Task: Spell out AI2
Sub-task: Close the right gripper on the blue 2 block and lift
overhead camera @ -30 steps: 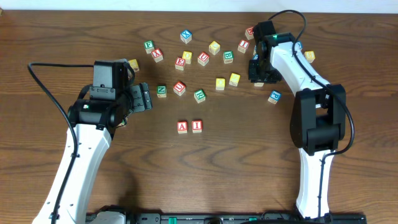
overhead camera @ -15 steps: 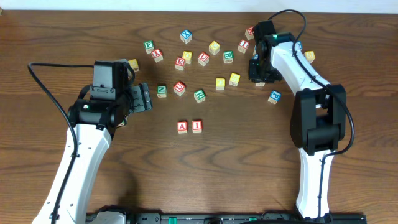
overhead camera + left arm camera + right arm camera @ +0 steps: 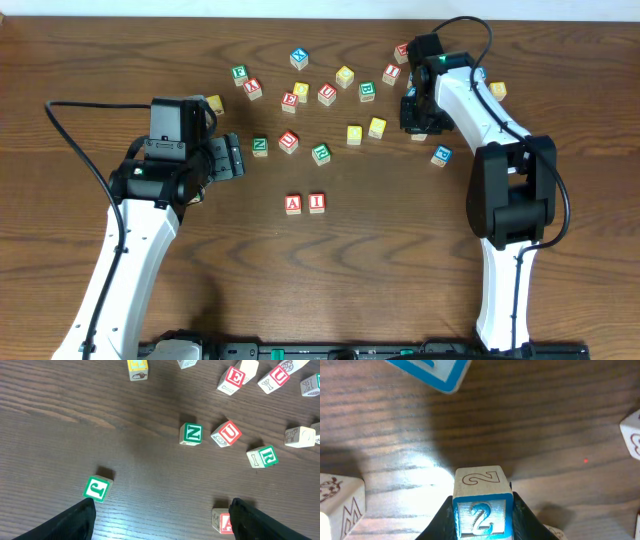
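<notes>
Surface: dark wood-grain table [image 3: 400, 260]; loose alphabet cubes scattered over its 12 o'clock half in the overhead view.
Done: A cube [image 3: 292, 204] and I cube [image 3: 317, 203] sit side by side near the table's centre, red letters up. A is at 9 o'clock of I, with a gap of about half a cube between them.
Left to do: the spot at 3 o'clock of the I cube is bare. The 2 cube must be carried there and set down in line.
2 cube: 2 cube [image 3: 482, 510] is gripped between the right fingers, blue 2 toward the wrist camera. Overhead it is hidden under the gripper, at about 2 o'clock from the A-I pair and well apart from it.
Right gripper: right gripper [image 3: 413, 113] is pinching the 2 cube, one finger pressed on each side face.
Lift: cannot tell whether the cube rests on the wood or hangs clear; the wrist view is too tight.
Right arm pose: stretched toward 12 o'clock, forearm leaning to 11, wrist pointed down into the cluster.
Left gripper: left gripper [image 3: 231, 158] is spread wide and holds nothing. It points to 3 o'clock, with the green N cube [image 3: 260, 146] just past its tips.
Left arm pose: elbow bent, over the table's 9 o'clock side.
Progress: judged late; two letters are placed and the third is grasped.
Neighbour: another blue-marked cube [image 3: 441, 155] lies at 5 o'clock of the right gripper, untouched.
</notes>
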